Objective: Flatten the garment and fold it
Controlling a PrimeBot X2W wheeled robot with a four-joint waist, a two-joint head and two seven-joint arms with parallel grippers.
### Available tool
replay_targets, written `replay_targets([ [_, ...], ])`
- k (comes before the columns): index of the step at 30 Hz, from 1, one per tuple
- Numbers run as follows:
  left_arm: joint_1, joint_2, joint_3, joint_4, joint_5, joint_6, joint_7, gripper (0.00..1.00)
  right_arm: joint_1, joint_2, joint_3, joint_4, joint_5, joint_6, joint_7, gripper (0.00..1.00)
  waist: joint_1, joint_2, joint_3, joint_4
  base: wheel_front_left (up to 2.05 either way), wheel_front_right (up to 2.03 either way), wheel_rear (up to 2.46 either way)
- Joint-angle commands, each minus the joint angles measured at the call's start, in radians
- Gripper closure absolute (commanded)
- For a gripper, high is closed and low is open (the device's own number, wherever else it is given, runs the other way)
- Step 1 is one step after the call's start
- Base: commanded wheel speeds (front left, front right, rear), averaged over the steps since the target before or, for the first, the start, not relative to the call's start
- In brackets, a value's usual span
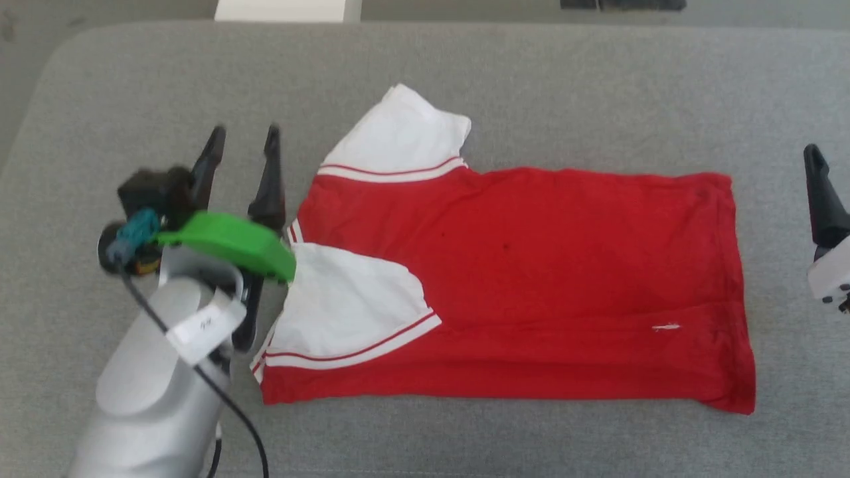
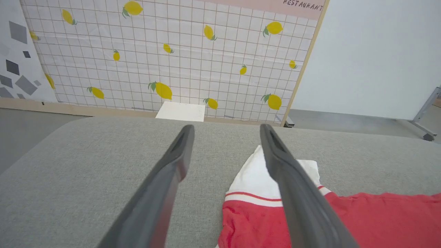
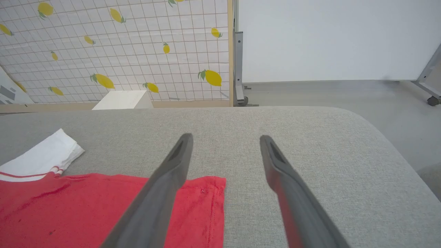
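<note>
The garment [image 1: 531,279], a red T-shirt with white sleeves, lies flat on the grey padded table with its collar end to the left and its hem to the right. One white sleeve [image 1: 352,312] is folded onto the red body; the other [image 1: 402,136] sticks out toward the far side. My left gripper [image 1: 242,143] hovers open just left of the shirt's collar end, nothing between its fingers. At the right edge of the head view one dark finger [image 1: 823,199] of the right gripper stands clear of the hem. In its wrist view the right gripper [image 3: 225,139] is open above the hem corner [image 3: 206,193].
The grey padded table [image 1: 531,79] has rounded corners and bare surface all around the shirt. Beyond its far edge stand a white box [image 2: 181,111] and a lemon-patterned wall panel [image 2: 172,51]. A metal frame leg [image 3: 238,65] stands behind the table.
</note>
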Motion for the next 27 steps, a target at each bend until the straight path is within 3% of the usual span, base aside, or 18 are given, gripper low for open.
replay_targets([
  [1,-0.05,-0.006,-0.006,0.013,0.011,-0.012,0.004,0.0,-0.025,-0.006,0.004,-0.007,0.009,-0.002,-0.005,0.0,0.0,-0.0001,0.065,-0.002,0.0,0.0,0.0],
  [10,-0.395,-0.049,-0.069,0.22,0.024,-0.097,0.161,0.0,-0.096,-0.024,0.039,-0.036,0.028,-0.002,0.009,0.0,0.0,-0.0001,0.177,-0.039,0.0,0.0,0.0],
  [15,-0.597,-0.075,-0.111,0.38,0.027,-0.131,0.341,0.0,-0.123,-0.023,0.069,-0.059,0.038,-0.002,0.022,0.0,0.0,-0.0001,0.237,-0.089,0.0,0.0,0.0],
  [21,-0.765,-0.097,-0.155,0.561,0.023,-0.122,0.629,0.0,-0.132,-0.014,0.075,-0.076,0.051,-0.002,0.019,0.0,0.0,-0.0001,0.296,-0.151,0.0,0.0,0.0],
  [27,-0.836,-0.097,-0.203,0.665,0.034,-0.098,0.885,0.0,-0.119,-0.008,0.053,-0.079,0.059,-0.002,0.004,0.0,0.0,-0.0001,0.341,-0.189,0.0,0.0,0.0],
])
